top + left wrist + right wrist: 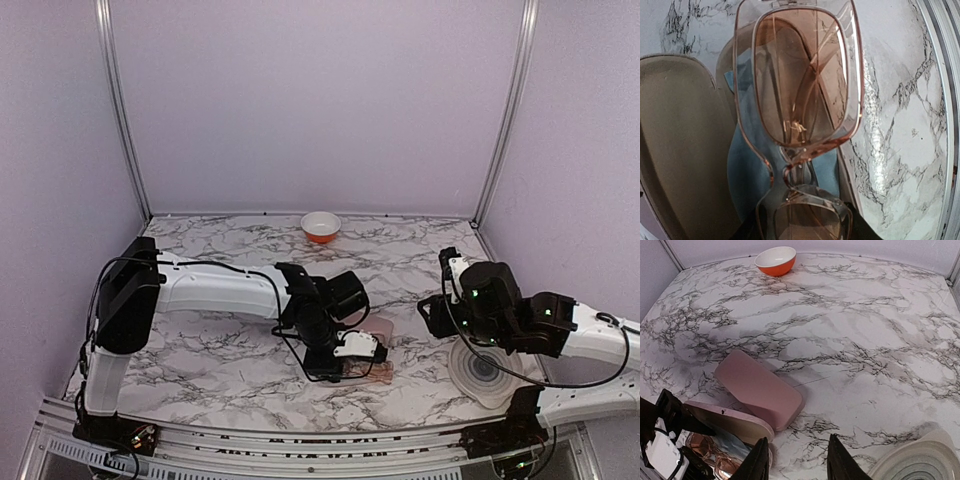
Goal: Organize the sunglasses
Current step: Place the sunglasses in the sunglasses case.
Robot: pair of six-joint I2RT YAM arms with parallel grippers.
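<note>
Top: L gripper [352,350] down at open pink case [380,335]; packing underway, not done.
L wrist: orange-tinted sunglasses [800,80] apparently pinched at near lens, hanging just over blue cloth [745,170] inside case, not yet released.
R wrist: R gripper [797,462] partly open, empty, near case. No 2nd pair visible.

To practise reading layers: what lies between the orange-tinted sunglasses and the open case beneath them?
A light blue cloth, spread in the open case under the sunglasses; the left wrist view shows it.
</note>
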